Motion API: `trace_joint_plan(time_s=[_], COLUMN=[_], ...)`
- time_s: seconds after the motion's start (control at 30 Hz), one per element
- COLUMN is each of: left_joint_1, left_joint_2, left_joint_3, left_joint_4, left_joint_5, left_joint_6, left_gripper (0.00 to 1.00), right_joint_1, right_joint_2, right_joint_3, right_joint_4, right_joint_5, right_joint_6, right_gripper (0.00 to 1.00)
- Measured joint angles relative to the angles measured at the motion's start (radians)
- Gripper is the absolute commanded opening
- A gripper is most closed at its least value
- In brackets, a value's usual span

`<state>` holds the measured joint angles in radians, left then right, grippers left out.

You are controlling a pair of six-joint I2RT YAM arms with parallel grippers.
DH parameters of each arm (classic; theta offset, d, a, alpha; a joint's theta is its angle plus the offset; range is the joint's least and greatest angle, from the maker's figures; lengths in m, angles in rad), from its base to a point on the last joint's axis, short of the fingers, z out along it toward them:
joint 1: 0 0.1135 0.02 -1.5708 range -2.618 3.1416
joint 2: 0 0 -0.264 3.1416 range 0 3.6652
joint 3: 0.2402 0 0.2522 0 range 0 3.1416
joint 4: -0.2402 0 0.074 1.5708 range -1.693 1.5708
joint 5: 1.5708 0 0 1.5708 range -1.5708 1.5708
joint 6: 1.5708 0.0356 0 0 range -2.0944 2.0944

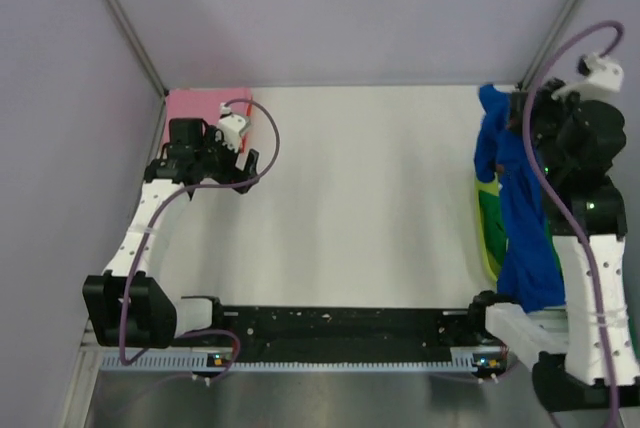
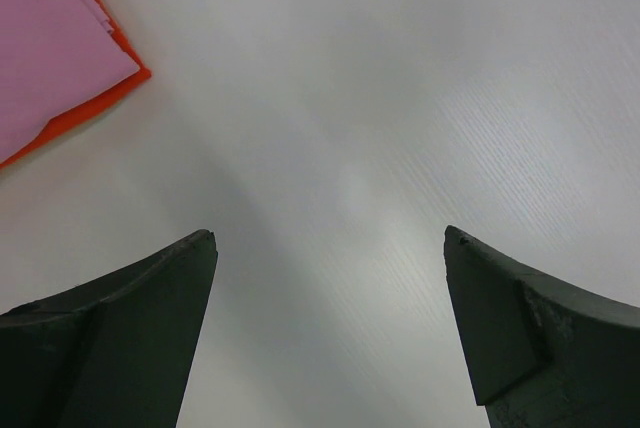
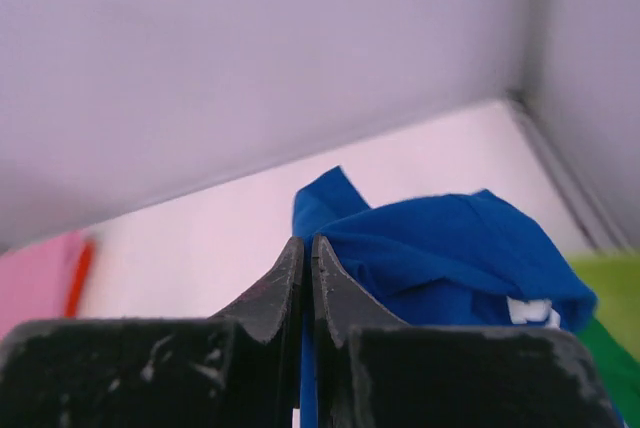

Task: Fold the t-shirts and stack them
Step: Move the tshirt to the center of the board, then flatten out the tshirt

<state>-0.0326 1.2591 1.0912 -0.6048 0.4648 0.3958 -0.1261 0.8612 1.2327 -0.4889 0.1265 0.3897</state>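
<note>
The royal blue t-shirt (image 1: pixel 520 218) hangs lengthwise from the right fingers (image 3: pixel 275 293), clamped on it at the worktop's (image 1: pixel 370 208) right edge, well apart from the left fingers (image 2: pixel 150 328), spread wide near the pink t-shirt (image 1: pixel 195 103).

White table (image 1: pixel 360 198), pink t-shirt (image 1: pixel 200 104), royal blue t-shirt (image 1: pixel 522 223), green t-shirt (image 1: pixel 493 210)

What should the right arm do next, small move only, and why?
Probably carry the blue shirt leftward over the middle of the table and begin lowering it. The right gripper is shut on the cloth, which hangs bunched at the right edge, so it can't be folded there. The left gripper is open, holding nothing, near the pink shirt, free to help spread.
</note>
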Motion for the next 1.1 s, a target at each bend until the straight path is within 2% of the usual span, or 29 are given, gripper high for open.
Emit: trace_joint_plan(time_s=[0.03, 0.2, 0.3, 0.4, 0.5, 0.63, 0.77, 0.8, 0.93, 1.0, 1.1], left_joint_1=[0.000, 0.023, 0.072, 0.172, 0.279, 0.376, 0.383, 0.382, 0.380, 0.372, 0.328], left_joint_2=[0.000, 0.018, 0.044, 0.063, 0.066, 0.060, 0.041, 0.035, 0.026, 0.026, 0.016], left_joint_3=[0.002, 0.016, 0.045, 0.083, 0.124, 0.158, 0.151, 0.145, 0.118, 0.103, 0.077], left_joint_4=[0.006, 0.019, 0.022, 0.023, 0.023, 0.047, 0.063, 0.068, 0.063, 0.042, -0.019], left_joint_5=[-0.022, -0.113, -0.154, -0.176, -0.187, -0.215, -0.229, -0.224, -0.156, -0.101, -0.056], left_joint_6=[-0.006, -0.038, -0.060, -0.093, -0.118, -0.124, -0.104, -0.099, -0.059, -0.023, 0.058], left_gripper=[0.99, 0.99, 0.99, 0.99, 0.99, 0.99, 0.99, 0.99, 0.97, 0.96, 0.93], right_joint_1=[0.093, 0.711, 0.925, 0.984, 0.985, 0.961, 0.860, 0.823, 0.686, 0.645, 0.615], right_joint_2=[0.039, 0.353, 0.538, 0.596, 0.583, 0.541, 0.576, 0.606, 0.807, 0.903, 1.007], right_joint_3=[0.077, 0.589, 0.859, 0.918, 0.839, 0.593, 0.334, 0.284, 0.237, 0.267, 0.335], right_joint_4=[0.010, 0.005, -0.018, -0.001, 0.038, 0.109, 0.143, 0.147, 0.106, 0.048, -0.069], right_joint_5=[-0.027, -0.102, -0.251, -0.409, -0.422, -0.346, -0.285, -0.264, -0.121, -0.005, 0.180], right_joint_6=[-0.041, -0.306, -0.428, -0.450, -0.455, -0.457, -0.414, -0.402, -0.343, -0.318, -0.299], right_gripper=[0.00, 0.00, 0.00, 0.00, 0.00, 0.00, 0.00, 0.08, 0.79, 0.91, 0.93])
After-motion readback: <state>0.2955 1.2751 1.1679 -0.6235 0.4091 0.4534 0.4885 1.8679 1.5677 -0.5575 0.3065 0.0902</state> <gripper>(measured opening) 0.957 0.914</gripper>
